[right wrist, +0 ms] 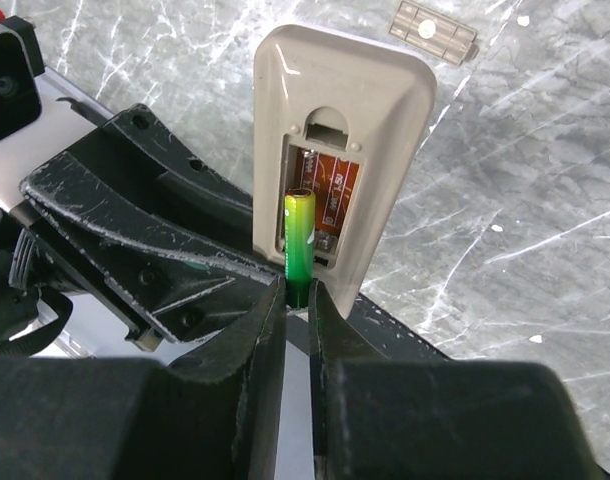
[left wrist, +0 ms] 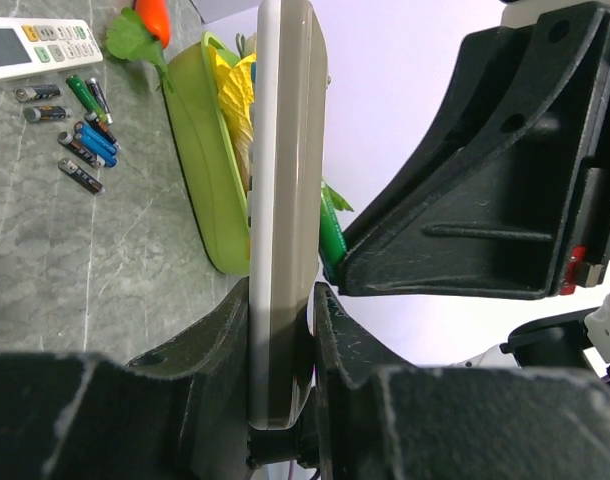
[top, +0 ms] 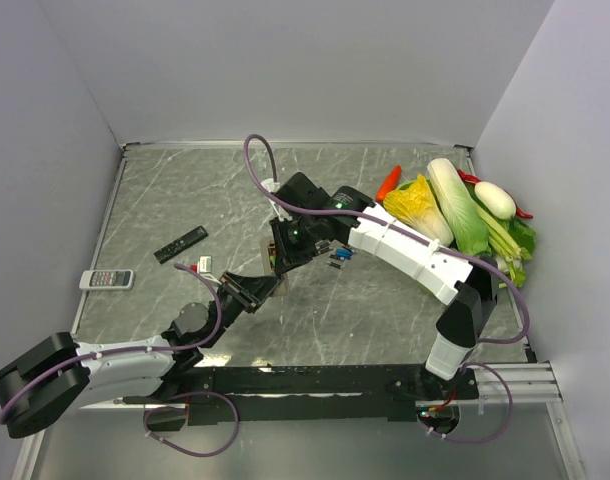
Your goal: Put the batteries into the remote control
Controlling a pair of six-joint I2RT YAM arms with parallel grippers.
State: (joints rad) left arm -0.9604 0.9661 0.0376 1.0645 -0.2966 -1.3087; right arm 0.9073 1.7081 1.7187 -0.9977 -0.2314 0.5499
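My left gripper (left wrist: 282, 300) is shut on the lower end of the remote control (left wrist: 282, 200), which it holds roughly flat above the table. In the right wrist view the grey-beige back of the remote control (right wrist: 340, 130) faces me with its battery bay uncovered. A green battery (right wrist: 300, 235) stands in the bay's left slot. My right gripper (right wrist: 299, 290) touches that battery's lower end. Several loose batteries (left wrist: 80, 140), green, blue and dark grey, lie on the table beyond. In the top view both grippers meet at the remote control (top: 272, 258) near mid-table.
A grey-beige cover plate (right wrist: 435, 30) lies on the marble table. A black remote (top: 180, 244) and a white remote (top: 107, 279) sit at the left. Cabbage, radish and chilli (top: 455, 205) are piled at the right. Another white remote (left wrist: 40, 45) lies near the loose batteries.
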